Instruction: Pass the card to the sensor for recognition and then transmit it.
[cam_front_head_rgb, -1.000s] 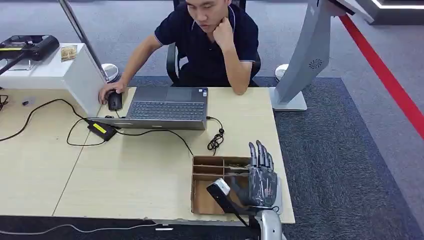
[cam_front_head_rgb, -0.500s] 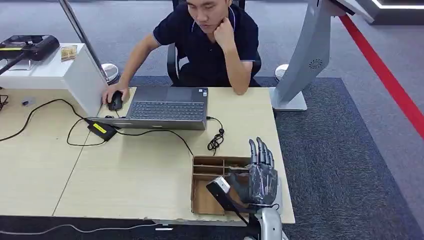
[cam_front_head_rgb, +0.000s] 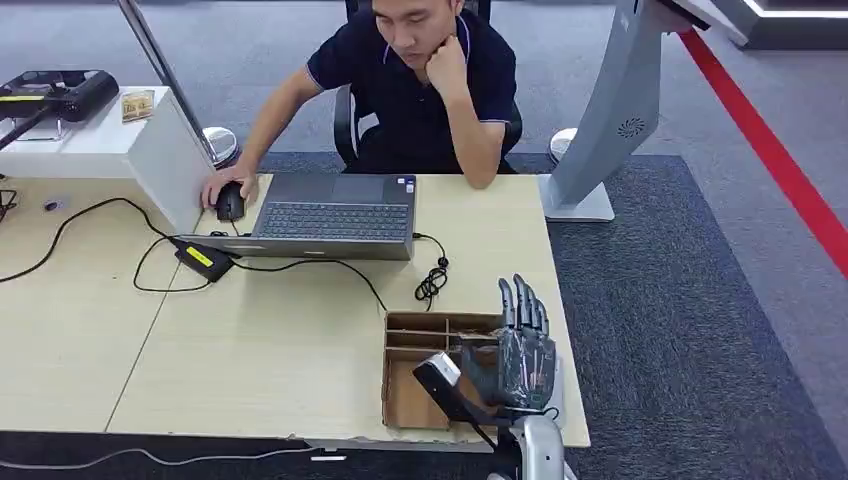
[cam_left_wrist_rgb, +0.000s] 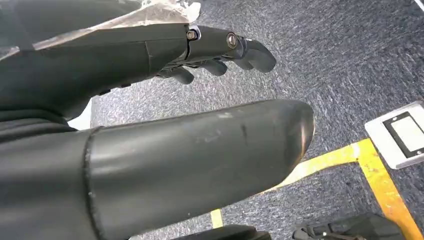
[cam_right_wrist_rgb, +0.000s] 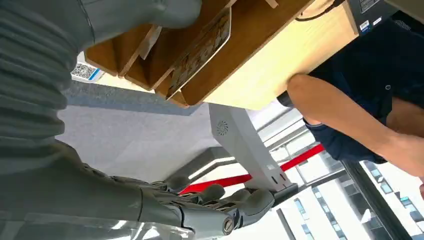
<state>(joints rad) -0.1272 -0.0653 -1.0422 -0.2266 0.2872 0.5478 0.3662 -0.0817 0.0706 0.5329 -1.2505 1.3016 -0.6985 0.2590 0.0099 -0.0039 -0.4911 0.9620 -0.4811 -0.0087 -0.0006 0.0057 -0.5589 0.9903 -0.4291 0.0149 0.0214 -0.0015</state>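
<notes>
The card (cam_right_wrist_rgb: 202, 50), a thin patterned rectangle, stands tilted inside a compartment of the brown cardboard divider box (cam_front_head_rgb: 402, 400) on the pale wooden desk (cam_front_head_rgb: 250, 350). The right hand (cam_front_head_rgb: 520, 365) hovers over the box, fingers spread, holding nothing. Picking comes first; next, fingers must close on the card's edge.

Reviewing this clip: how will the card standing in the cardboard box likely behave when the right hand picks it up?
The card looks thin and flat, so probably light and fairly stiff. It leans on edge in the cardboard box, so a nudge from the right hand may tip it flat. Its printed face could be slippery.
</notes>
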